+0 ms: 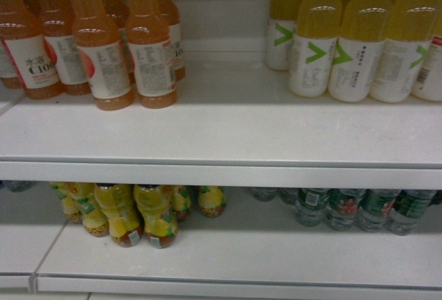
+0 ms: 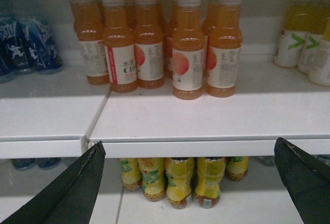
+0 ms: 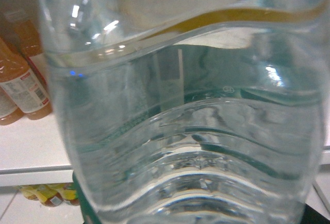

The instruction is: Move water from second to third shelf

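A clear water bottle (image 3: 180, 131) with a green label fills the right wrist view, pressed close to the camera. My right gripper (image 3: 196, 208) is shut on it; only a dark sliver of one finger (image 3: 315, 217) shows at the bottom right corner. Behind the bottle lies a white shelf edge. In the head view more water bottles (image 1: 345, 207) stand at the right of the lower shelf (image 1: 242, 251), and neither gripper appears there. My left gripper (image 2: 189, 149) is open and holds nothing, its dark fingers (image 2: 67, 193) framing the front lip of the upper shelf (image 2: 206, 146).
Orange drink bottles (image 1: 103, 44) stand at the left of the upper shelf (image 1: 228, 127) and yellow bottles with white labels (image 1: 352, 44) at its right, with bare shelf between. Yellow tea bottles (image 1: 138, 213) sit below. Blue bottles (image 2: 31, 38) stand far left.
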You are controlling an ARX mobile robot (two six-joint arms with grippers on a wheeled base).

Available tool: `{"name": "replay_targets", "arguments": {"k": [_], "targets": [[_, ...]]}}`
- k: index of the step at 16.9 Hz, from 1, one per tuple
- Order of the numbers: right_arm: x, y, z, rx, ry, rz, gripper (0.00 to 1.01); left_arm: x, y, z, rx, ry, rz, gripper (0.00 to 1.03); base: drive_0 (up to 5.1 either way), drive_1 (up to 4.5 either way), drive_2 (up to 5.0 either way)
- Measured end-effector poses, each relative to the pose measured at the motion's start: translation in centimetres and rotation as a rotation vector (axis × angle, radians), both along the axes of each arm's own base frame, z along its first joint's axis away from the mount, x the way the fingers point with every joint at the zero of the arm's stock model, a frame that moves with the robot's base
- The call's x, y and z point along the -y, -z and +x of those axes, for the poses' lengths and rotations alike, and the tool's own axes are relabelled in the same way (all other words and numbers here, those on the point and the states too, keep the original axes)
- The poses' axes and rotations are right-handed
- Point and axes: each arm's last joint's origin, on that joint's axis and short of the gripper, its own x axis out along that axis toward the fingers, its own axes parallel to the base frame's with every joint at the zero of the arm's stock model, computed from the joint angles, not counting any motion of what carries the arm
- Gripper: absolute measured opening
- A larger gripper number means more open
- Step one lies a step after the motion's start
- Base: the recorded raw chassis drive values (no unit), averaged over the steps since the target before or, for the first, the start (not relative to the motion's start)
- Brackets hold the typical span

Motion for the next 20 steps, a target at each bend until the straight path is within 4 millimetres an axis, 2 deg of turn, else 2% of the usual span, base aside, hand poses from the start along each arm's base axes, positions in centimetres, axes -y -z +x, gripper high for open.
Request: {"name": "replay_targets", "arguments": {"k": [20], "targets": [[0.01, 0.07, 0.03, -0.004, 0.000, -0.001, 0.40, 0.00, 0.00, 0.00, 0.000, 0.000, 0.000, 0.98, -5.0, 2.43, 2.4]]}}
